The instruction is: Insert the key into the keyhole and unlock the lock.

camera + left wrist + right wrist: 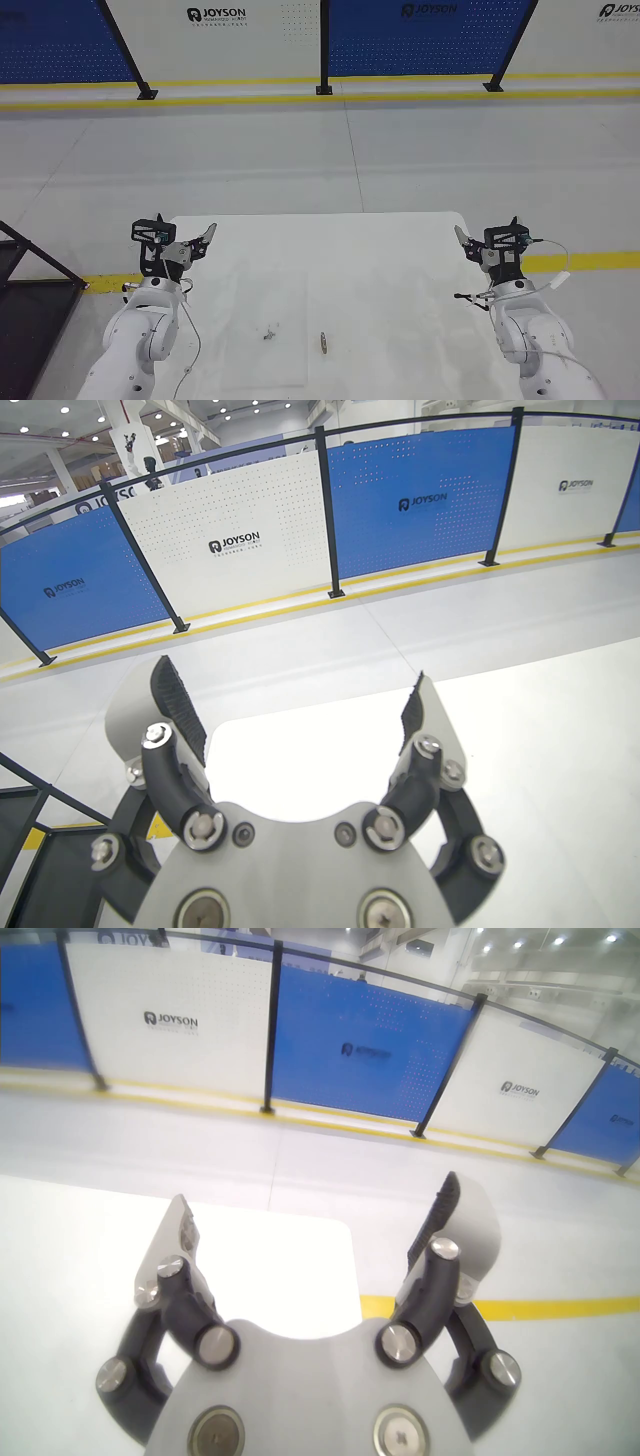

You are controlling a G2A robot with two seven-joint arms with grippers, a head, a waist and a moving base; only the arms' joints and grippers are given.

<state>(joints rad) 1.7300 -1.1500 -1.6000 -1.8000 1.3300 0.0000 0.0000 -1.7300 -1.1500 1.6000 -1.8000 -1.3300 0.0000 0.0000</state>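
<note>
Counted on the one white table [400,260]: two small items, both near the front edge, around the middle, close together but apart.
- Item 1: small grey piece [270,333], irregular outline, on the left.
- Item 2: slim brownish piece [323,342], elongated, just to the right of item 1.
- Too small to tell which is key and which is lock. Both lying flat and loose on the surface, touched by neither arm.

Counted two grippers, two fingers each.
- Left gripper [203,236] [291,670]: over the far left corner of the table, fingers [175,700] spread wide, nothing between the ribbed pads.
- Right gripper [466,243] [315,1188]: over the far right corner, fingers [430,1218] likewise released, nothing held.
- Both well apart from the two items and from each other.

Behind the table: grey floor, yellow floor line [300,98], fence of blue and white panels [420,35].
</note>
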